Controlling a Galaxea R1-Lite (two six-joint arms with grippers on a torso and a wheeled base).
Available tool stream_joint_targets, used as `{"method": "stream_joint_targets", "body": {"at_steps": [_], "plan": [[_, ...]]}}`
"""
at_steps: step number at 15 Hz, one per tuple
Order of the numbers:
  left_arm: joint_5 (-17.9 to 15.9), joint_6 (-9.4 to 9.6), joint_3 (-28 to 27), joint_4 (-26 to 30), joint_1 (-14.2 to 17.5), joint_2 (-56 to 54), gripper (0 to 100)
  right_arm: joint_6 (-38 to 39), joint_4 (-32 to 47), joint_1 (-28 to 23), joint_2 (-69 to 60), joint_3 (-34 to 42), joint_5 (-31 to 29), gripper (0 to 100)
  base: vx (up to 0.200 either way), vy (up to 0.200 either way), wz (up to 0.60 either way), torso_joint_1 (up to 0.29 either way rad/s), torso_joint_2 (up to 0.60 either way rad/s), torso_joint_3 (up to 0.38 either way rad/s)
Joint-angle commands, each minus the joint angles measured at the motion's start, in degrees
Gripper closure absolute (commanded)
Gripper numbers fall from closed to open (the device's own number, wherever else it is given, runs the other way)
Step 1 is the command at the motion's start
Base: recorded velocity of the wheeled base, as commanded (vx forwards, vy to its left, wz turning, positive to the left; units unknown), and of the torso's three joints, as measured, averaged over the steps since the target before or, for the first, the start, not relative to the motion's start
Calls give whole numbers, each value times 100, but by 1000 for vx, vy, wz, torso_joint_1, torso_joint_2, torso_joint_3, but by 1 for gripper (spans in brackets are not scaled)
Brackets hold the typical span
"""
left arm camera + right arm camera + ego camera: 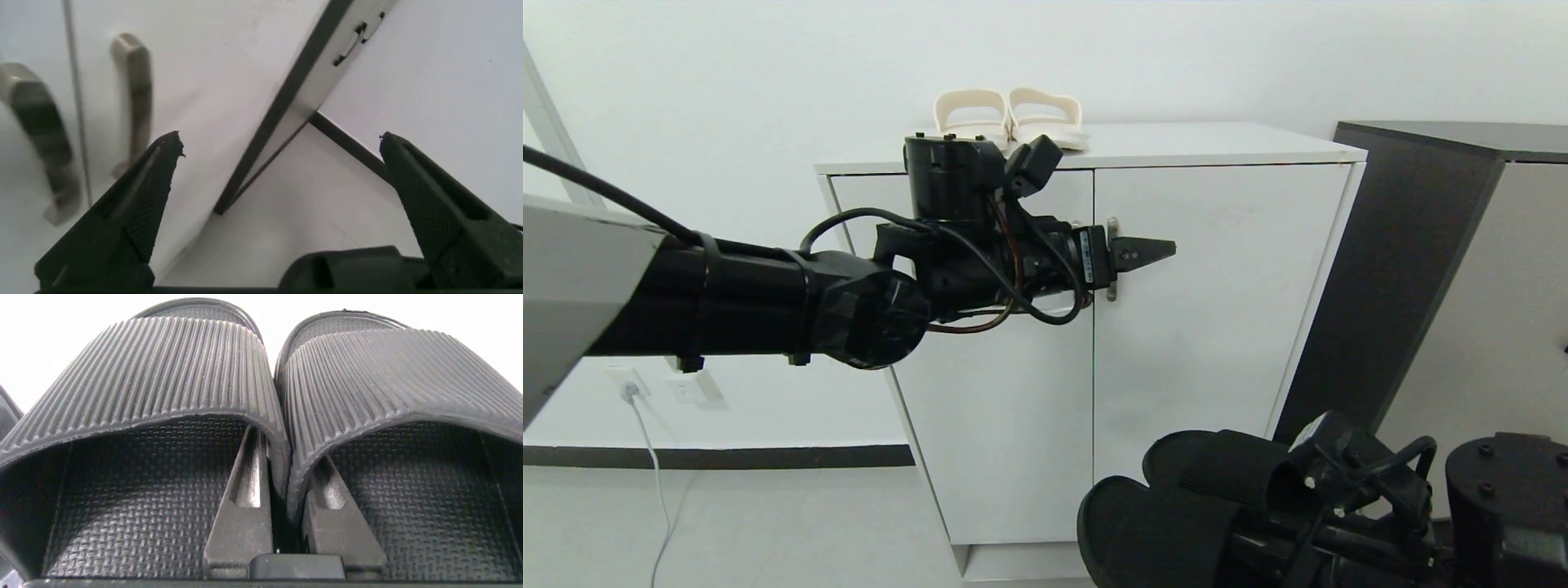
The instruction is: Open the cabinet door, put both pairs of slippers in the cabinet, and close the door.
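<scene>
black slippers [1176, 506], pair, low right and closest, inner walls pinched together by the right gripper [283, 518]. room: white wall [727, 90], pale floor [768, 523], wall socket [696, 388] at left. left gripper [1150, 251], jaws spread and holding nothing, level with the door handles [1112, 269] at the middle seam of the white cabinet [1201, 367], both doors shut. cream slippers [1010, 118], pair, on top of that cabinet. dark cabinet [1380, 286], just beside it at right.
</scene>
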Motion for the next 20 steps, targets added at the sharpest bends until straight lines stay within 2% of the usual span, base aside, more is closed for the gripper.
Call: {"method": "stream_joint_targets", "body": {"at_steps": [1,6,8,11,12,16,20], "plan": [[7,-2,-66,-3,100,85,0,-10,-5,0,39,0,-2,100,0,0,0,0,0,0],[262,-2,-506,14,161,542,0,-10,-5,0,48,0,-2,100,0,0,0,0,0,0],[289,-10,-804,49,161,761,0,-1,-5,0,48,0,-2,100,0,0,0,0,0,0],[280,-19,-892,67,144,893,0,-1,-5,0,48,0,-2,100,0,0,0,0,0,0],[280,-19,-892,76,135,893,100,-1,-5,0,48,0,-2,100,0,0,0,0,0,0],[280,-142,-884,137,135,832,100,-10,-5,0,48,-9,7,100,0,0,0,0,0,0],[280,-160,-752,137,118,735,100,-18,-5,0,39,9,7,100,0,0,0,0,0,0]]}}
